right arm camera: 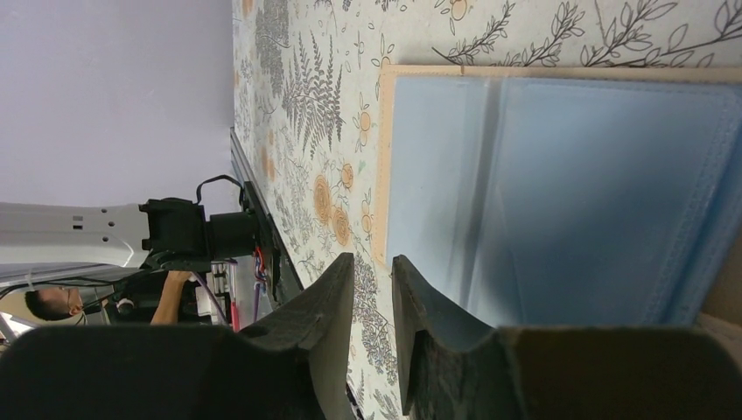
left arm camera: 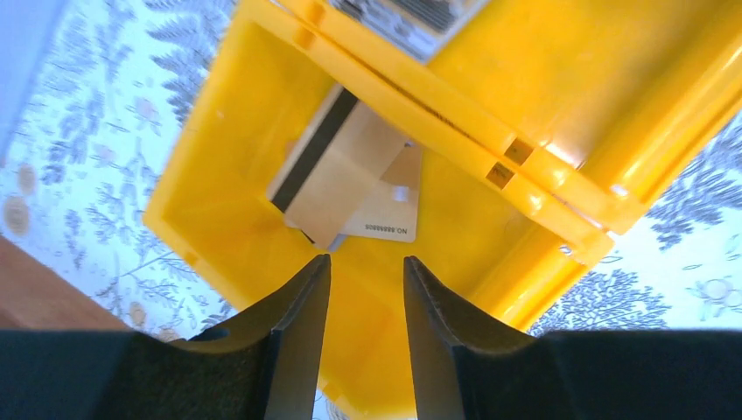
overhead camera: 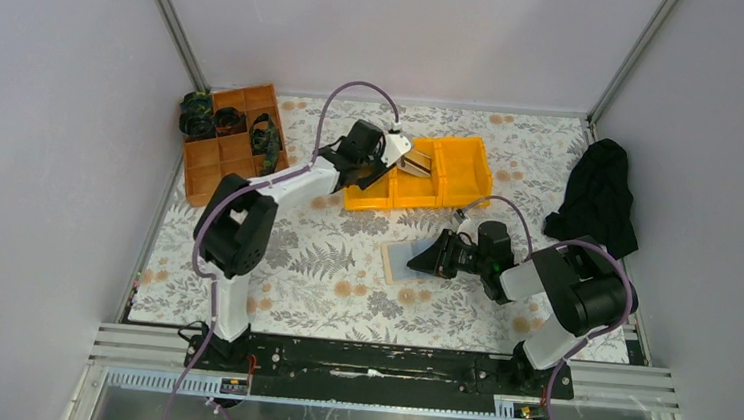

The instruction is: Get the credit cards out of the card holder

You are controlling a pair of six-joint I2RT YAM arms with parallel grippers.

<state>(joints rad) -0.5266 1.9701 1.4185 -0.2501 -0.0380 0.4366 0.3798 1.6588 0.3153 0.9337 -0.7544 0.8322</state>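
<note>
The card holder (overhead camera: 397, 262) lies open on the flowered cloth, tan-edged with a pale blue inside (right arm camera: 560, 192); I see no card in its pockets. My right gripper (overhead camera: 419, 261) is low at its right side, fingers (right arm camera: 429, 306) narrowly open with nothing between them (right arm camera: 374, 262); one finger overlaps the holder's edge. Two tan credit cards (left arm camera: 350, 166) lie overlapped in the left compartment of the yellow bin (left arm camera: 262, 131), one showing a dark stripe. My left gripper (left arm camera: 367, 267) hovers over them (overhead camera: 402, 160), open and empty.
The yellow three-compartment bin (overhead camera: 456, 172) stands behind the holder. An orange-brown divided tray (overhead camera: 228, 144) with dark items is at the back left. A black cloth (overhead camera: 598, 198) lies at the right, by the wall. Walls close in on three sides.
</note>
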